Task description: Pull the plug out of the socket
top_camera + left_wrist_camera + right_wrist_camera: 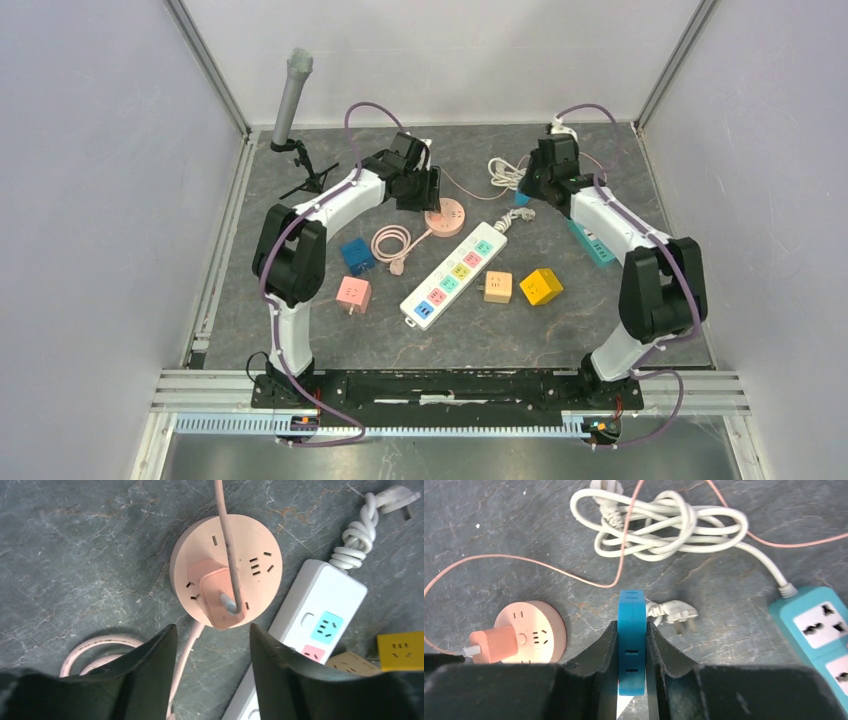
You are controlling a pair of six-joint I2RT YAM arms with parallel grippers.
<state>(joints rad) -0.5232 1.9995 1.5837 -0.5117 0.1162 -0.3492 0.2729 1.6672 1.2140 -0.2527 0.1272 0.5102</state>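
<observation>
A round pink socket (447,218) lies on the grey table behind the white power strip. A pink plug (217,594) with a thin pink cable sits in it. Both also show in the right wrist view, socket (535,630) and plug (494,644). My left gripper (212,630) is open and empty, just above and short of the plug, its fingers (155,655) apart on either side of the socket's near edge. My right gripper (631,626) is shut on a flat blue adapter (631,630), held above the table to the right of the socket.
A white power strip (455,270) lies diagonally at the centre. Blue (357,254), pink (354,293), tan (498,287) and yellow (541,286) cube adapters lie around it. A teal strip (592,245), a white cable bundle (505,172) and a grey post (292,95) stand further back.
</observation>
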